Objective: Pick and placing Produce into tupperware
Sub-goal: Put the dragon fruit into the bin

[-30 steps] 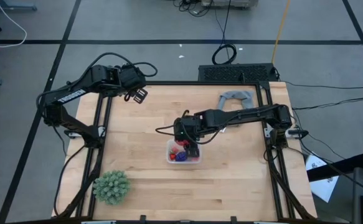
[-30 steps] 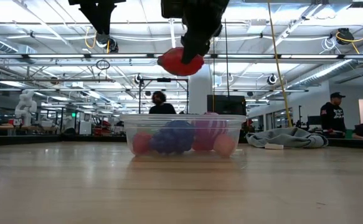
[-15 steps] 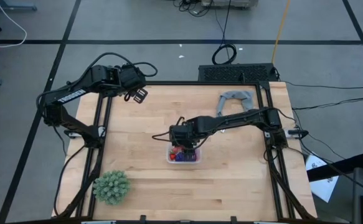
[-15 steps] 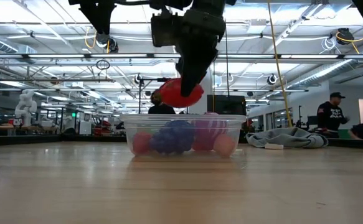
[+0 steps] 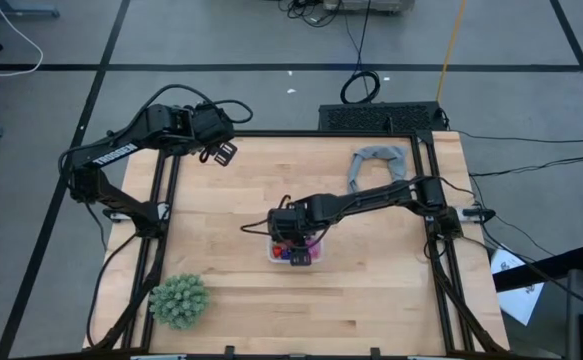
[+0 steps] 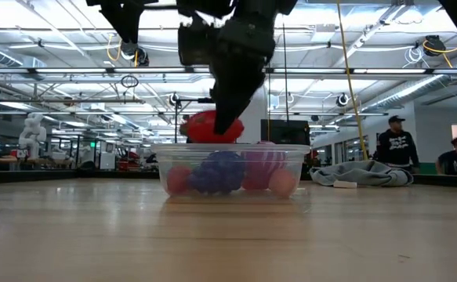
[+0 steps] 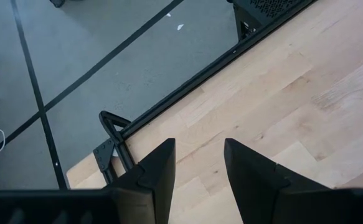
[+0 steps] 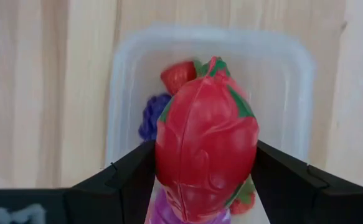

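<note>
My right gripper (image 5: 291,240) hangs over the clear tub (image 5: 293,250) at the table's middle, shut on a large red oval fruit (image 8: 206,152) with green flecks. In the low view that red fruit (image 6: 210,127) sits at the level of the tub's rim (image 6: 232,146). Inside the tub (image 8: 293,93) lie a small red berry (image 8: 178,76), a dark purple fruit (image 6: 216,172), a magenta one (image 6: 261,166) and smaller red pieces. My left gripper (image 7: 198,155) is open, raised over the table's far left corner (image 5: 223,152), touching nothing. My right gripper pinches the red oval fruit between its two fingers (image 8: 128,177), one on each long side (image 8: 162,155). The fingers come from above, pointing down into the tub. The fruit is off the table, its lower part at the tub's rim; whether it touches the fruits below I cannot tell.
A big green spiky ball (image 5: 179,300) sits near the table's near left corner. A grey cloth ring (image 5: 376,160) lies at the far right. People (image 6: 391,145) stand in the room beyond the table. Bare wood lies around the tub.
My right gripper has gone down toward the tub, shifting slightly toward the table's left and near edge, still shut on the red oval fruit. The fruit has dropped from well above the tub to its rim.
</note>
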Robot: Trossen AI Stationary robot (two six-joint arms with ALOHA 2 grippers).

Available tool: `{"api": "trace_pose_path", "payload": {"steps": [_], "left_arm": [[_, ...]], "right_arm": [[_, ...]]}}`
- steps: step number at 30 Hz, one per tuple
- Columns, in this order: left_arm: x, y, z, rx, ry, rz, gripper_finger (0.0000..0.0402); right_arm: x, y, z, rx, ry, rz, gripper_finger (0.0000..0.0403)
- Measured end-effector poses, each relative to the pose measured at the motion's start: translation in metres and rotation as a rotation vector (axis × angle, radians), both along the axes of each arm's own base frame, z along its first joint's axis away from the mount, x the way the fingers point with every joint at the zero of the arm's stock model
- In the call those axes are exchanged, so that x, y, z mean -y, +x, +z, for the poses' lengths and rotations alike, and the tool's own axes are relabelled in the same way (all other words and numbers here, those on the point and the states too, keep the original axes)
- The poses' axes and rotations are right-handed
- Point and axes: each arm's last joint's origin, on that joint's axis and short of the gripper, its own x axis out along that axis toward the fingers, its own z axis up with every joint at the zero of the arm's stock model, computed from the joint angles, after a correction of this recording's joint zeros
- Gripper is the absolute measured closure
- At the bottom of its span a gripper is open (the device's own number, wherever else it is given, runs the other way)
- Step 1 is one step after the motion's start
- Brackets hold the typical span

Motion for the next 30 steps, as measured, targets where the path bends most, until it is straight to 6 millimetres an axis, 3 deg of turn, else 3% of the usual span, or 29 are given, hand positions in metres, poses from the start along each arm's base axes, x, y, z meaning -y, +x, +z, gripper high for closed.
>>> {"api": "trace_pose_path", "payload": {"steps": [16,30], "left_arm": [[0.0,0.0,0.0,0.001,0.0,0.0,0.0259],[0.0,0.0,0.0,-0.001,0.0,-0.001,0.0259]], "right_arm": [[0.007,-0.003,-0.014,-0.018,-0.011,-0.001,0.0172],[0.007,0.001,-0.011,0.04,-0.008,0.003,0.0172]]}}
